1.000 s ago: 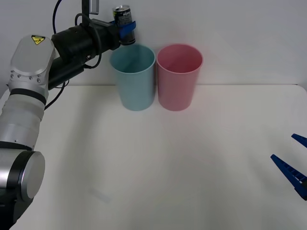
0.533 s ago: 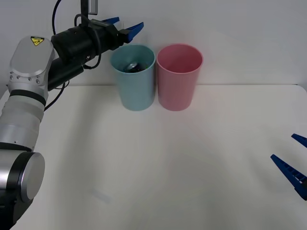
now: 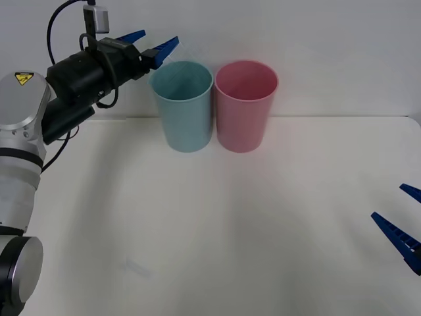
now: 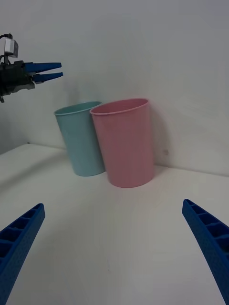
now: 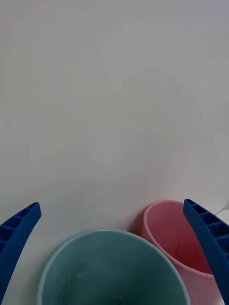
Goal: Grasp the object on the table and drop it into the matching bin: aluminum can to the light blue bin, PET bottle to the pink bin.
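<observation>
The light blue bin (image 3: 183, 112) (image 4: 83, 143) (image 5: 109, 267) stands upright at the back of the white table (image 3: 230, 230), touching the pink bin (image 3: 245, 112) (image 4: 126, 147) (image 5: 167, 233) on its right. My left gripper (image 3: 151, 43) (image 5: 111, 204) hovers open and holding nothing, just above and to the left of the blue bin's rim. It appears far off in the right wrist view too, as the left gripper (image 4: 47, 70). The aluminum can is hidden. My right gripper (image 3: 404, 224) (image 4: 112, 205) hovers open above the table's right edge.
A white wall rises directly behind both bins. A faint small mark (image 3: 138, 268) lies on the table near the front left. Wide bare tabletop stretches between the bins and my right gripper.
A second ago my left gripper held the can above the light blue bin. It opened, the can fell into that bin, and the arm has since drawn back to the left.
</observation>
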Tool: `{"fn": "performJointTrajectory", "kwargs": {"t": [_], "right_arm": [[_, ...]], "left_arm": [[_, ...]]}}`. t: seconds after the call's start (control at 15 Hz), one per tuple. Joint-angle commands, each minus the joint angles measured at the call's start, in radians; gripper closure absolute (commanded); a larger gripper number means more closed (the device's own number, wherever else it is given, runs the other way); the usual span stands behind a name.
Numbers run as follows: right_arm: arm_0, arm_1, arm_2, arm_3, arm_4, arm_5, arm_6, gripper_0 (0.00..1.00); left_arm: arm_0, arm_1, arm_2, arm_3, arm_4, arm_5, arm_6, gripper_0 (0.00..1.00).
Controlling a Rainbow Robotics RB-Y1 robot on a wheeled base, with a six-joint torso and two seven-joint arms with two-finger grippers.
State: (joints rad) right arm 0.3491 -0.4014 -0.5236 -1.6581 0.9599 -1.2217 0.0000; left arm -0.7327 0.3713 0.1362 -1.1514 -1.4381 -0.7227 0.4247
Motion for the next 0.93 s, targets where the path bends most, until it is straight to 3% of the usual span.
{"fn": "performJointTrajectory", "kwargs": {"t": [0.07,0.53,0.93], "right_arm": [[0.0,0.0,0.0,0.0,0.0,0.0,0.0,0.0],[0.0,0.0,0.0,0.0,0.0,0.0,0.0,0.0],[0.0,0.0,0.0,0.0,0.0,0.0,0.0,0.0]], "left_arm": [[0.101,0.028,0.011,-0.107,0.048,0.0,-0.015,0.0],[0.371,0.031,0.128,-0.37,0.096,-0.021,-0.046,0.0],[0.562,0.031,0.281,-0.501,0.148,-0.135,-0.081,0.0]]}}
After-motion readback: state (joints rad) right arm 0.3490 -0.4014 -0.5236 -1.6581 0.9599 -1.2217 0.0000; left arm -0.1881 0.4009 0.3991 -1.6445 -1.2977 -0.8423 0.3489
